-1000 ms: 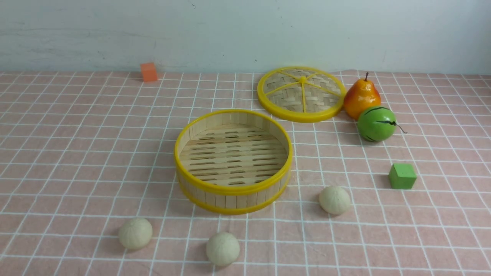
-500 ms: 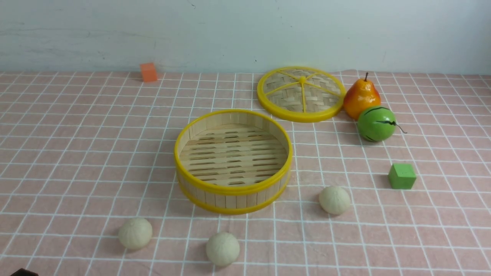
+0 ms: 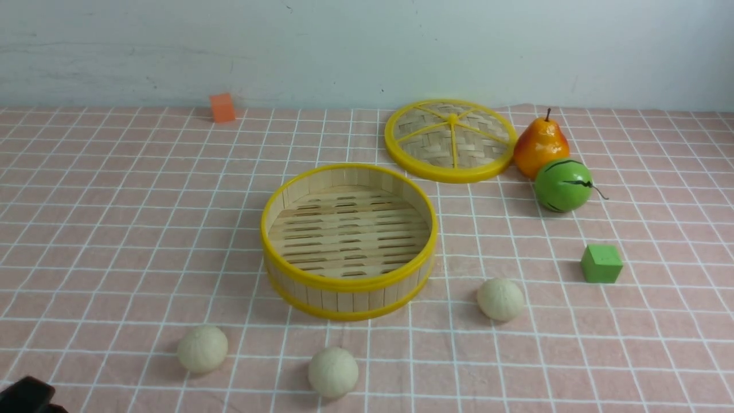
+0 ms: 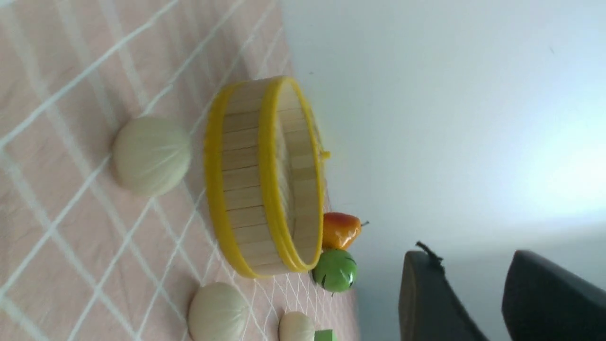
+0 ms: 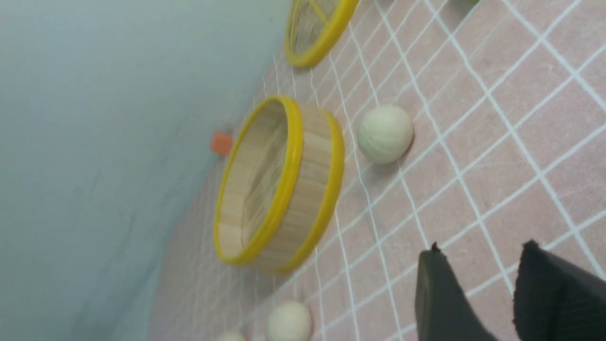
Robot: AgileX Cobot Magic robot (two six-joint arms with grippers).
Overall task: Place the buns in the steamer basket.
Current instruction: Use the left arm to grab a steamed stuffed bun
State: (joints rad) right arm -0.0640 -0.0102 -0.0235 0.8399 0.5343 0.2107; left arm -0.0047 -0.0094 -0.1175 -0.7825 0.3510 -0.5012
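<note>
Front view raised, facing twelve o'clock, left wrist low from seven o'clock, right wrist low from five, all sharing the steamer basket (image 3: 344, 299).

A flat woven lid (image 3: 451, 140) with a yellow rim lies far back on the pink checked counter (image 3: 114, 229). A pear (image 3: 540, 146) stands just beside it, and a green striped fruit (image 3: 562, 185) seems to touch the pear. A green cube (image 3: 601, 264) sits apart, and an orange cube (image 3: 222, 108) stands near the wall (image 3: 367, 51).
</note>
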